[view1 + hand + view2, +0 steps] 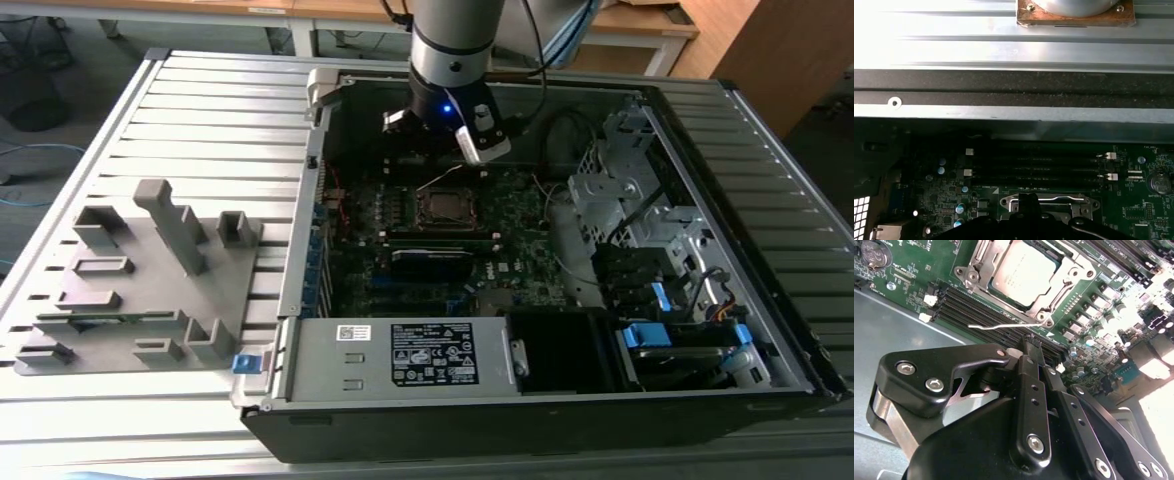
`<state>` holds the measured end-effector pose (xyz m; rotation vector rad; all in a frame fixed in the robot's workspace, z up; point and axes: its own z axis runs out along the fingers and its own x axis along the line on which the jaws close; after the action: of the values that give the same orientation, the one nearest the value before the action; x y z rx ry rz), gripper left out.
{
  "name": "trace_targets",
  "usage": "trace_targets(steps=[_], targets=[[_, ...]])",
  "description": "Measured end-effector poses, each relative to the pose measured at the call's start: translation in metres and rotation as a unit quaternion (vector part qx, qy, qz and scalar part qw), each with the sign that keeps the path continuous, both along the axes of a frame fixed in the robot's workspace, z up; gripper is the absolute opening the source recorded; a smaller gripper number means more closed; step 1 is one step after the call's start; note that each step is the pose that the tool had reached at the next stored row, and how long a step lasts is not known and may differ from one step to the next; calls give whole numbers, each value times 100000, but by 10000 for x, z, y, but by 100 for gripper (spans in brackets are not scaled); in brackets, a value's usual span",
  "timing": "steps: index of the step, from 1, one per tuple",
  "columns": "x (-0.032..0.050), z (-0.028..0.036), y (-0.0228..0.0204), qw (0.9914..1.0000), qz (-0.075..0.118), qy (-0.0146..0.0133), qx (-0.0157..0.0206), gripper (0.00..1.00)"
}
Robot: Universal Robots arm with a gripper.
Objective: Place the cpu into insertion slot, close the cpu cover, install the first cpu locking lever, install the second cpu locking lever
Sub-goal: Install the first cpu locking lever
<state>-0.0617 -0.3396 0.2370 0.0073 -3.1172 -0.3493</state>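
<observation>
Gripper (1031, 342): fingers pressed together, pinching nothing; tip just beside the free lever (996, 326).
Cpu (1026, 271): seated in the slot (972, 276), cover (1066, 280) down over it.
Technique: probably bear on the lever's end, low and steady, clear of the memory slots (979, 307).

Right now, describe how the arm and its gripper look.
The arm is a silver-grey cylinder that turns dark at the wrist, where a blue light glows and a white block is mounted. In the second wrist view the gripper is matte black, built of jointed bars dotted with silver screw heads.
</observation>
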Motion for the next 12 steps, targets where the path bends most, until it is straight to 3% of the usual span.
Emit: trace_targets(steps=[12], targets=[[39,-5,20,100000,2,3,-2,10]])
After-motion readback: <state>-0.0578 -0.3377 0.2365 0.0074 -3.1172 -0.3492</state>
